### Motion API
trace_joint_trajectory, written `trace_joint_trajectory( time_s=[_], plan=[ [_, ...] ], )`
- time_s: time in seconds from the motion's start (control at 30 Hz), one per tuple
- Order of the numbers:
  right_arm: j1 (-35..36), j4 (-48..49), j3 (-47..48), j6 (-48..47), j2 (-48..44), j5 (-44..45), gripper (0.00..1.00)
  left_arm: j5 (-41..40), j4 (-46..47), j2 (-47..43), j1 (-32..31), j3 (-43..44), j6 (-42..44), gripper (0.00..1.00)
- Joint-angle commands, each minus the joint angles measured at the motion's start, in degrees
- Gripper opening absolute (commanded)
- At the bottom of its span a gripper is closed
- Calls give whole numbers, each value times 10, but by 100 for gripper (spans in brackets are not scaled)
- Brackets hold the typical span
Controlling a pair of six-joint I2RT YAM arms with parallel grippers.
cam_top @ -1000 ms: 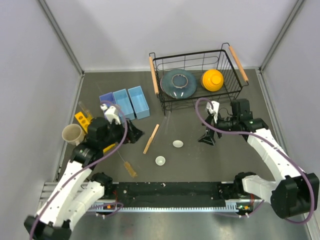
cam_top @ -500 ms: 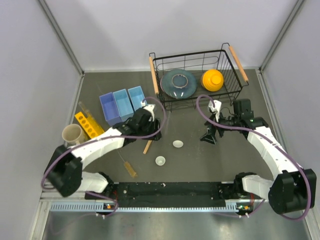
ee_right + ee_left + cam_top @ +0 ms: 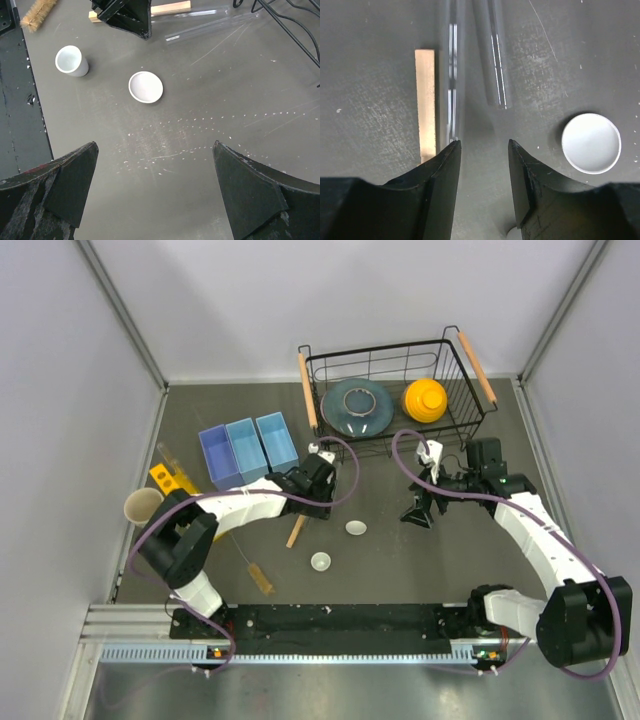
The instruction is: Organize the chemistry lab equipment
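Nothing sorted yet, going by this: every loose item lies on the desk (image 3: 400, 570), except the teal and yellow dishes in the wire basket (image 3: 380, 348), and the three blue bins (image 3: 246, 448) look bare inside, though you can't be sure from above. Your left hand (image 3: 482, 145) is low over the desk, jaws half-spread, grasping nothing. Your right hand (image 3: 154, 145) hovers fully spread and empty. The wooden stick (image 3: 426, 100) lies just left of the left hand, and two clear tubes (image 3: 452, 75) lie beside it, one ending at the left fingertip. The brush (image 3: 260, 578), flat white dish (image 3: 591, 143) and white cup (image 3: 70, 60) sit untouched. Hard to see: the tubes barely show from above, and the arm covers the stick's far end.
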Motion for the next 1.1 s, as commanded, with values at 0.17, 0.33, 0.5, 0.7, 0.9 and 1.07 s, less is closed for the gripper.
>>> trace_joint_trajectory(
  time_s=[0.17,0.33,0.5,0.7,0.9,1.07],
  plan=[
    [-7,16,-2,-16,7,-9,99,-34,-20,21,-2,40,21,48],
    [-7,16,-1,-16,10,-9,99,-38,-26,15,-5,43,22,48],
    [-8,16,0,-17,14,-8,99,-63,-35,3,-6,42,24,48],
    [-7,16,0,-17,14,-7,99,-69,-44,-2,-6,47,24,50],
    [-7,16,-1,-18,14,-6,99,-85,-59,18,-6,54,24,51],
    [-7,16,-1,-19,15,-6,99,-83,-67,33,-6,61,22,50]
  ],
)
